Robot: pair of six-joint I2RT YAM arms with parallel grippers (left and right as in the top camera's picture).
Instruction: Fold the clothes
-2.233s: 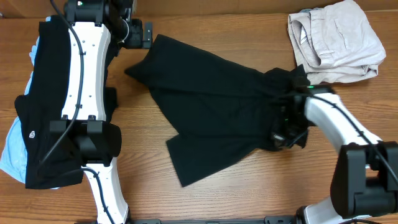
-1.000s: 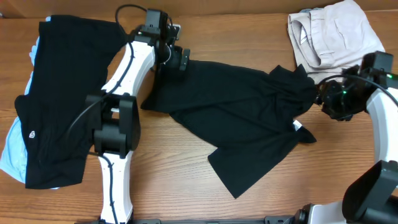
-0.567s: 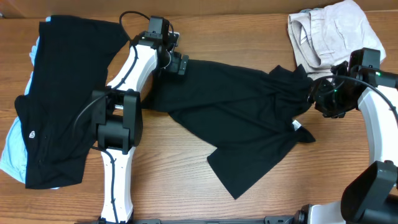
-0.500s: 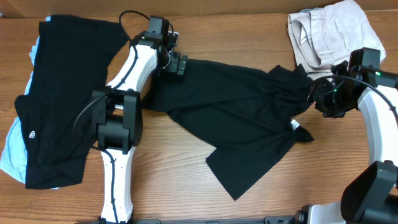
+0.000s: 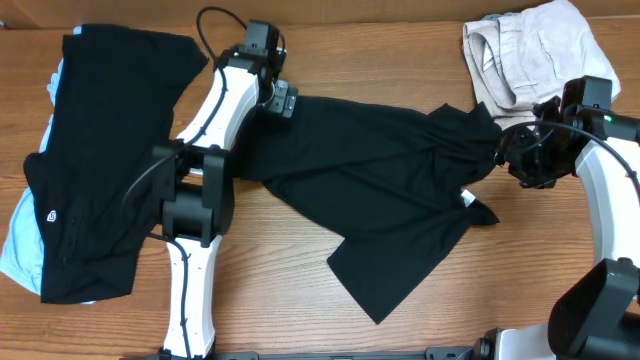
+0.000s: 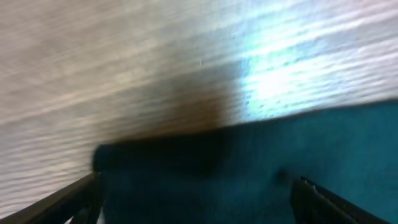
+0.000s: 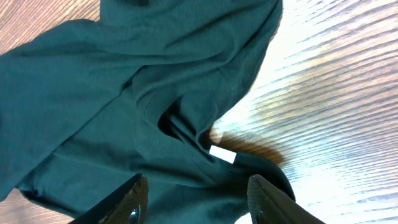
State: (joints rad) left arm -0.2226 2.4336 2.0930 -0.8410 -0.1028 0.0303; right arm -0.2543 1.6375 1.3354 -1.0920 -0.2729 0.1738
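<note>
A black T-shirt (image 5: 370, 190) of the clothes lies crumpled across the table's middle, one flap trailing toward the front (image 5: 385, 285). My left gripper (image 5: 283, 101) sits at its far left corner, open wide. In the left wrist view the dark cloth (image 6: 249, 168) lies between the spread fingers (image 6: 74, 199), and its edge meets bare wood. My right gripper (image 5: 512, 160) hovers at the shirt's bunched right end, open. In the right wrist view the folds (image 7: 155, 93) and a white tag (image 7: 222, 154) lie just ahead of its fingertips (image 7: 127, 199).
Beige trousers (image 5: 540, 65) lie bunched at the far right corner, close behind my right arm. A pile of black shirts (image 5: 100, 160) over a pale blue one (image 5: 22, 235) covers the left side. Bare wood (image 5: 500, 290) shows at the front right.
My right gripper has risen and shifted right, away from the bunched cloth, and its jaws have widened. The shirt's right hem with the white tag has slid a little left. The left arm has moved well down.
</note>
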